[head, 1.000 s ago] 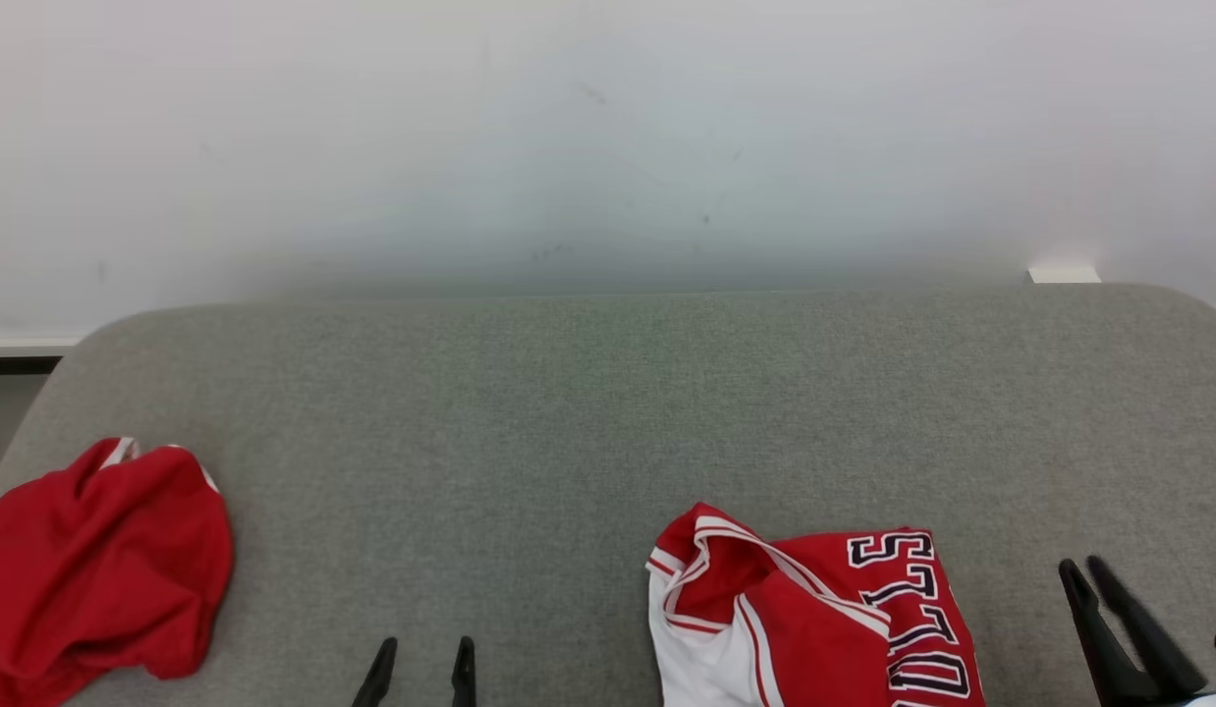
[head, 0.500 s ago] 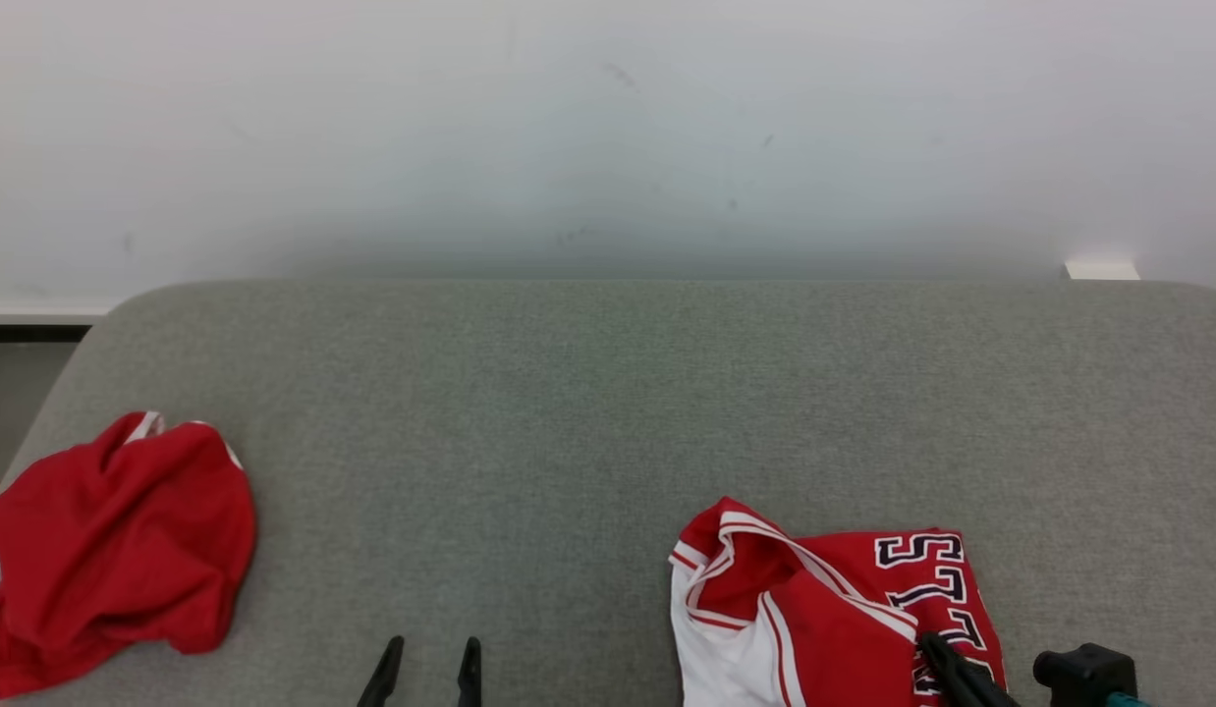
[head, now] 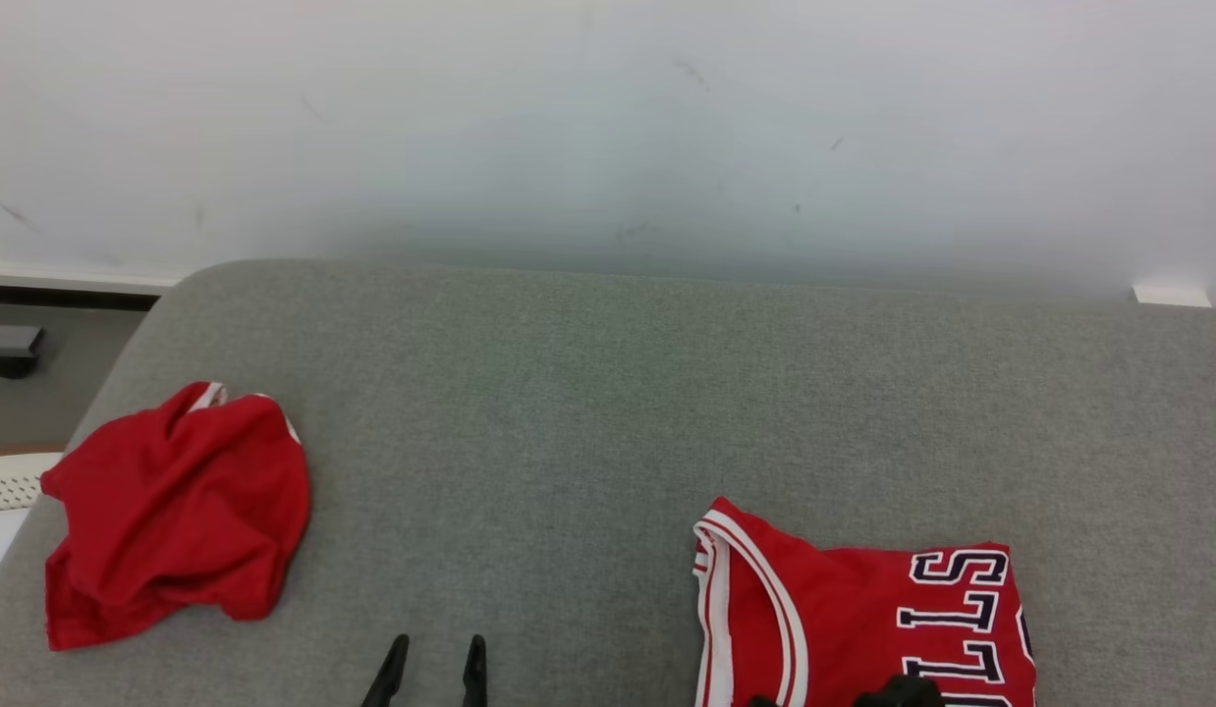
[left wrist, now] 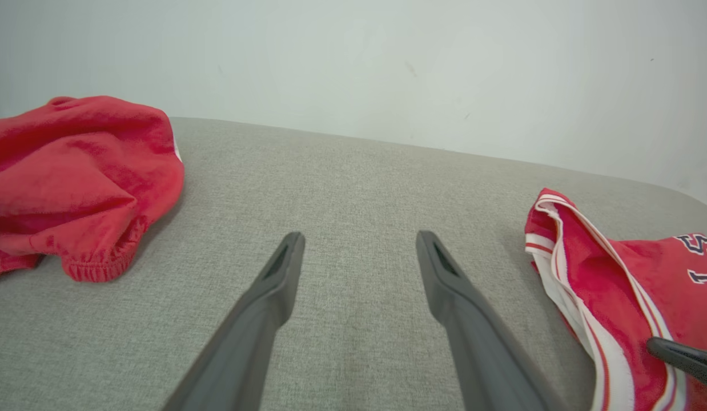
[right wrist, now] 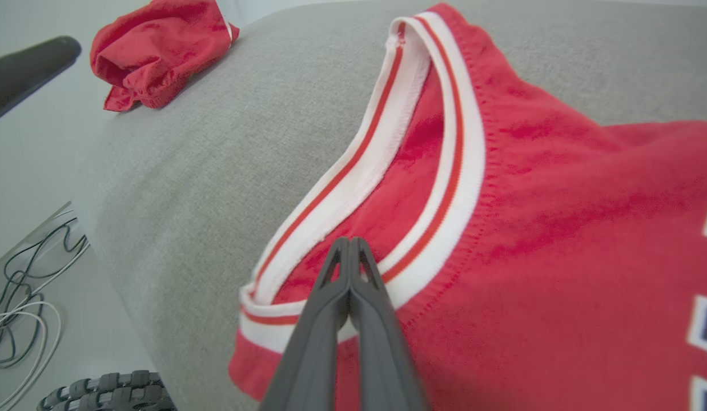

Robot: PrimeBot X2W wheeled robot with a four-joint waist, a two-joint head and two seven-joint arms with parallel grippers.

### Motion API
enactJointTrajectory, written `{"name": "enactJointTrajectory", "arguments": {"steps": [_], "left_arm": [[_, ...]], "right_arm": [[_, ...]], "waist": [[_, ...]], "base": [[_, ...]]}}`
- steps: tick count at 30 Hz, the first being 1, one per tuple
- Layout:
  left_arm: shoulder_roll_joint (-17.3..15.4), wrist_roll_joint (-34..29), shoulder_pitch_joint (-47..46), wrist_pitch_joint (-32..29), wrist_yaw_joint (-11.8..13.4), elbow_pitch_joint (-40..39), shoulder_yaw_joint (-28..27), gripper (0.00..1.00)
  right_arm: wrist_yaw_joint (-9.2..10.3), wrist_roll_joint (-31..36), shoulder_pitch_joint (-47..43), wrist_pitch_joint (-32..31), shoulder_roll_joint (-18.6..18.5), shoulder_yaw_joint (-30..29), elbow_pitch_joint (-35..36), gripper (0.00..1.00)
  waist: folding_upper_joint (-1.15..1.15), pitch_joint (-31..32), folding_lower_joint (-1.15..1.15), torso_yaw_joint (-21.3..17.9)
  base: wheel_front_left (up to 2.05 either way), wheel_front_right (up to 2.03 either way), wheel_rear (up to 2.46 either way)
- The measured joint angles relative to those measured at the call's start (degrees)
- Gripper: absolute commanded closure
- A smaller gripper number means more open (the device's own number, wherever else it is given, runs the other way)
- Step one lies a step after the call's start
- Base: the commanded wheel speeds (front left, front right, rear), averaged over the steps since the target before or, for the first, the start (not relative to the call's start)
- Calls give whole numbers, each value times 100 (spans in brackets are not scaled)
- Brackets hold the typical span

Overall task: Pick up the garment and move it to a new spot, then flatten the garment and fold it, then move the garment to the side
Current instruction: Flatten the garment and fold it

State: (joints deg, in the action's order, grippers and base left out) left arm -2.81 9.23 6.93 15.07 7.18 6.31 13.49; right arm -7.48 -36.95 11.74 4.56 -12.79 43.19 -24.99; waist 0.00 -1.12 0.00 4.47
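The red basketball jersey (head: 863,609) lies on the table (head: 608,393), which is covered in grey fabric. In the head view it is at about 5 o'clock, and its lower part is cut off by the bottom edge. It has white and red striped trim and dark letters with white outline. The trimmed opening is turned toward 9 o'clock.

The right gripper (right wrist: 349,242) has its fingers pressed fully together. Their tips are at the striped trim of the jersey, on the red cloth inside the opening. I cannot tell if any cloth is pinched between them.

The left gripper (head: 438,643) is at 7 o'clock in the head view, and its fingers are spread apart and hold nothing. They are above bare grey fabric, between the two garments.

A second red garment (head: 176,511) lies crumpled at about 8 o'clock near the table's left edge, well apart from the jersey. A pale wall (head: 608,118) rises behind the table at 12 o'clock.
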Motion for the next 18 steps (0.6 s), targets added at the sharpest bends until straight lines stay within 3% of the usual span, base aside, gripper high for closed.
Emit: {"name": "enactJointTrajectory", "arguments": {"steps": [10, 16, 18], "left_arm": [[0, 96, 51, 0, 70, -26, 14, 0], [0, 107, 45, 1, 55, -29, -56, 0], [1, 82, 43, 0, 29, -30, -107, 0]], "right_arm": [[-1, -75, 200, -7, 68, 543, -212, 100], [-1, -193, 249, 489, -134, 137, -12, 100], [0, -148, 239, 705, -331, -222, 118, 50]], "waist": [[0, 103, 0, 102], [0, 175, 0, -33], [0, 212, 0, -106]], "base": [[0, 0, 0], [0, 0, 0], [0, 0, 0]]}}
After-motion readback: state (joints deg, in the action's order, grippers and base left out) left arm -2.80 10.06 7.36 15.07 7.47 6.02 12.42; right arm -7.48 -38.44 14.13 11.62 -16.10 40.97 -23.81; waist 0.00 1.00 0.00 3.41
